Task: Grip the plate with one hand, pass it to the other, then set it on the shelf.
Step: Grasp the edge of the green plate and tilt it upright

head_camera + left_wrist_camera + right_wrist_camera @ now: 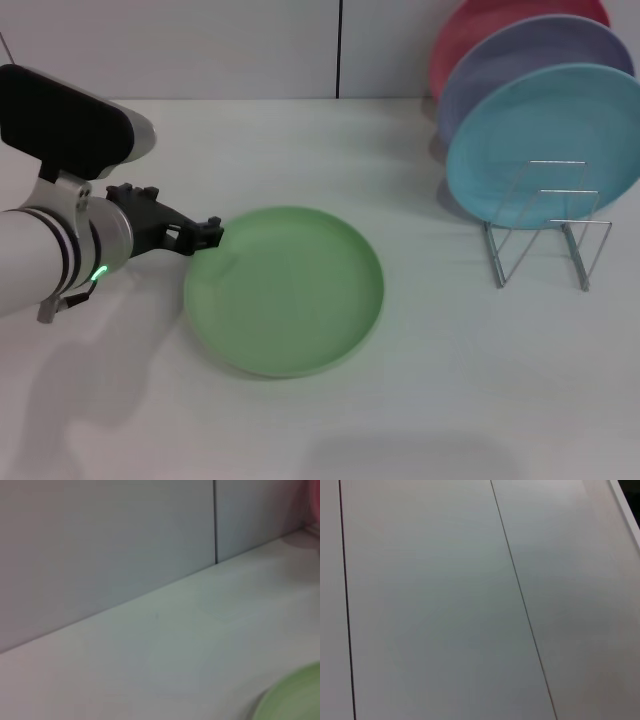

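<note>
The light green plate [290, 290] lies flat on the white table, left of centre in the head view. My left gripper [205, 237], black on a white and silver arm with a green light, is at the plate's upper left rim and touches or nearly touches it. A slice of the plate's edge also shows in the left wrist view [295, 700]. The silver wire rack [545, 235] stands at the right with its front loops free. My right gripper is out of view; the right wrist view shows only wall panels.
In the rack's back slots stand a light blue plate [545, 135], a lavender plate [520, 60] behind it and a pink plate [480, 30] at the rear. The white table [430, 400] meets the wall at the back.
</note>
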